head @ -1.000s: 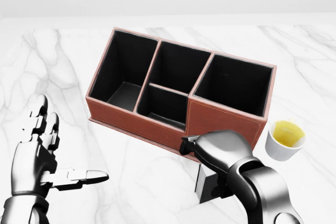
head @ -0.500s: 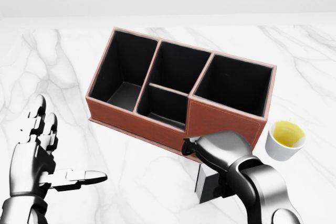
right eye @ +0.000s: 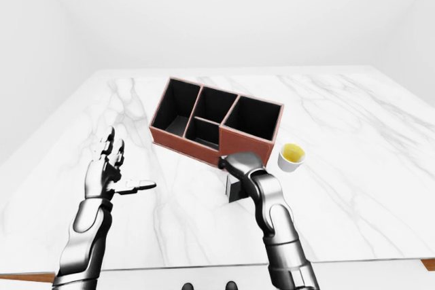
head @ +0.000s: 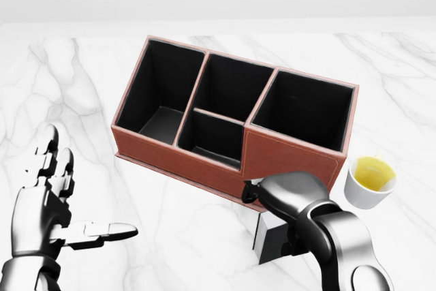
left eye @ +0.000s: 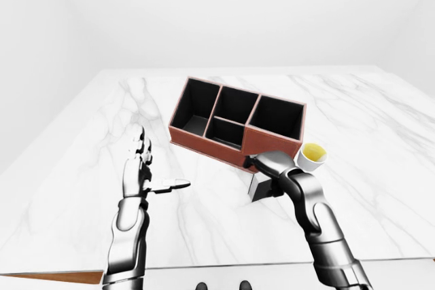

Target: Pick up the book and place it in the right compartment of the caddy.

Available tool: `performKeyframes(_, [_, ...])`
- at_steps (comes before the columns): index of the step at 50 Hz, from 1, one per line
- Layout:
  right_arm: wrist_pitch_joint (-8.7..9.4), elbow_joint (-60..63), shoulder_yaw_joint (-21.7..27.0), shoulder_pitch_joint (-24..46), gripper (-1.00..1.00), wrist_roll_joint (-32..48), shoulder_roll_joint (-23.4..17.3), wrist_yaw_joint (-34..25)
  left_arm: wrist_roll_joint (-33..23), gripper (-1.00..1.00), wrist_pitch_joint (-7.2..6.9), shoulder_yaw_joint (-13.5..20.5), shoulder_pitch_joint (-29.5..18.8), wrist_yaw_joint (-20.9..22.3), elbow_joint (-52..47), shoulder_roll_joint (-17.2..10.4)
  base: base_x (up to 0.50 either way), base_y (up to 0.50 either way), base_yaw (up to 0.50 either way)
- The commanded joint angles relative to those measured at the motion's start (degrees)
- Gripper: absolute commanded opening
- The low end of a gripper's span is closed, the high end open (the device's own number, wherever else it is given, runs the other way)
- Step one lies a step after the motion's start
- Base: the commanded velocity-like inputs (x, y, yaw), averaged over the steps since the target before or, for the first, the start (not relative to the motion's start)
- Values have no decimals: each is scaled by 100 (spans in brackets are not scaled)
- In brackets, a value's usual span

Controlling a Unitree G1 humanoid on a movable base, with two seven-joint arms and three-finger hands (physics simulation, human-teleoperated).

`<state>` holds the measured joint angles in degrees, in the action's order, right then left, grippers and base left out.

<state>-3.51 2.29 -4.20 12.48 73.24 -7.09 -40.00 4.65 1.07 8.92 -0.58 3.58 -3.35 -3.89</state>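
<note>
A white marble-veined table (head: 381, 59) carries a reddish-brown leather caddy (head: 286, 158) with black-lined compartments, set at a slant in the head view. It has 4 compartments: 1 tall one at the view's left, 2 smaller ones in the middle, and 1 wide one at the view's right, nearest the cup. All 4 show only their dark lining.

Just beside the caddy's right end stands a small white cup (head: 368, 182) holding yellow liquid, apart from the caddy wall and upright.

The dark, thin book (head: 272, 240) sits on edge on the table below the caddy's right compartment in the head view, close to the caddy's outer wall but outside it. The silver right hand (head: 289, 199) is curled over the book's top, its knuckles rounded toward the caddy; the fingers seem wrapped down around the book, though their tips are hidden behind the hand and wrist, so the grip itself cannot be seen fully.

The silver left hand (head: 51, 212) hovers over bare table at the view's lower left, well apart from the caddy. It is spread wide with nothing in it: 2 fingers (head: 51, 151) point up the view and the thumb sticks out sideways toward the right.
</note>
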Motion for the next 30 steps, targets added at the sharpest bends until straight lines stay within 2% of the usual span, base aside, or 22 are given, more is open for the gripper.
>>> performKeyframes(1, [83,-211,39,86,28,36,-36,0,31,100,31,23,26,23,19,-4,0,0,0])
performKeyframes(30, [174,-671,65,205,28,124,-116,0,84,100,29,96,80,67,-34,-17,0,0,0])
